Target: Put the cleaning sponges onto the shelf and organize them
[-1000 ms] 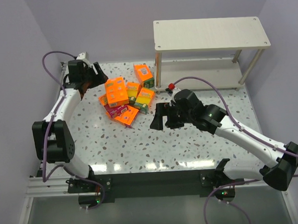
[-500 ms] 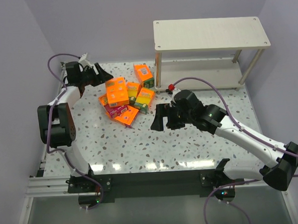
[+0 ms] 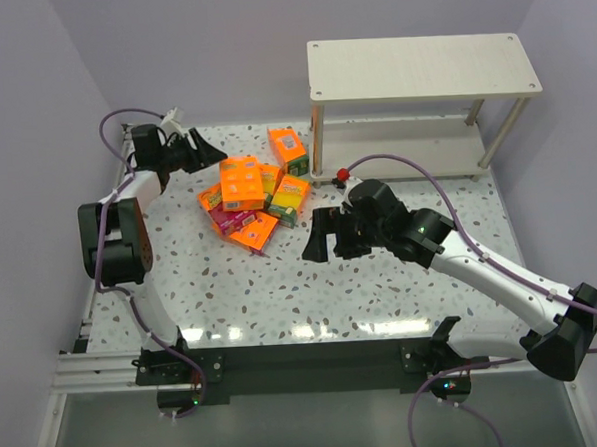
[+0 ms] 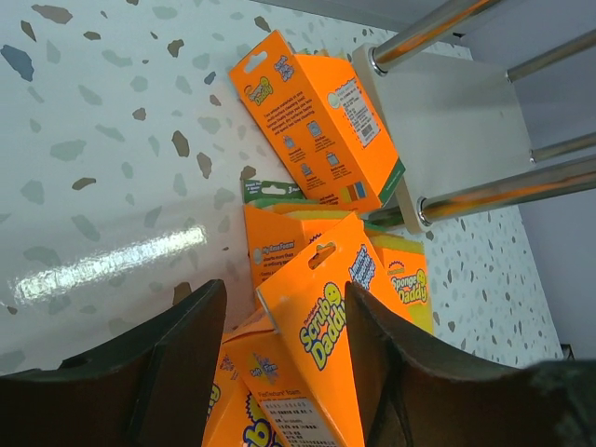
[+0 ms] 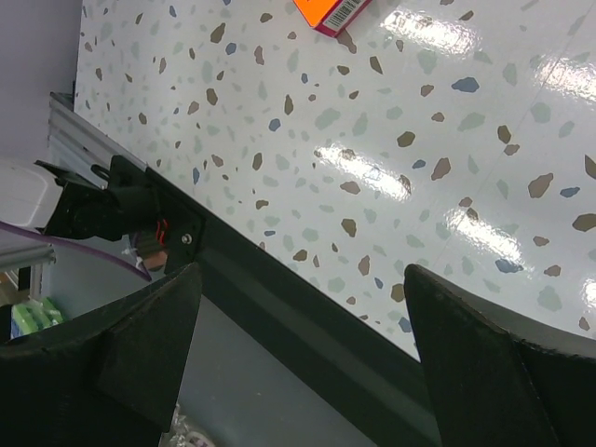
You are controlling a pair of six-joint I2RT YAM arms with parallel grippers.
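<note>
On the tabletop (image 3: pixel 382 289), left of centre, the cleaning sponges (image 3: pixel 241 183) lie in 1 loose heap: 6 orange packs, several overlapping, with magenta showing on the lowest ones. The shelf (image 3: pixel 416 67) stands at the far right with its 2 pale boards, and every pack is down on the tabletop rather than on a board. The farthest pack (image 3: pixel 289 151) lies just beside the shelf's front-left leg; my left wrist view shows the same pack (image 4: pixel 317 121) next to the corner of the lower board (image 4: pixel 456 112).

My left jaws are parted and hold nothing — they hang at the far-left edge of the heap, pointing toward it. Between my 2 left fingers (image 4: pixel 177 363) a pack printed "Scrub Daddy" (image 4: pixel 321 317) shows, lying beyond the tips and not gripped.

My right jaws are spread wide and also hold nothing — they hover just right of the heap, near its front edge. Below my right fingers (image 5: pixel 484 354) is bare speckled tabletop and its dark near rail.
</note>
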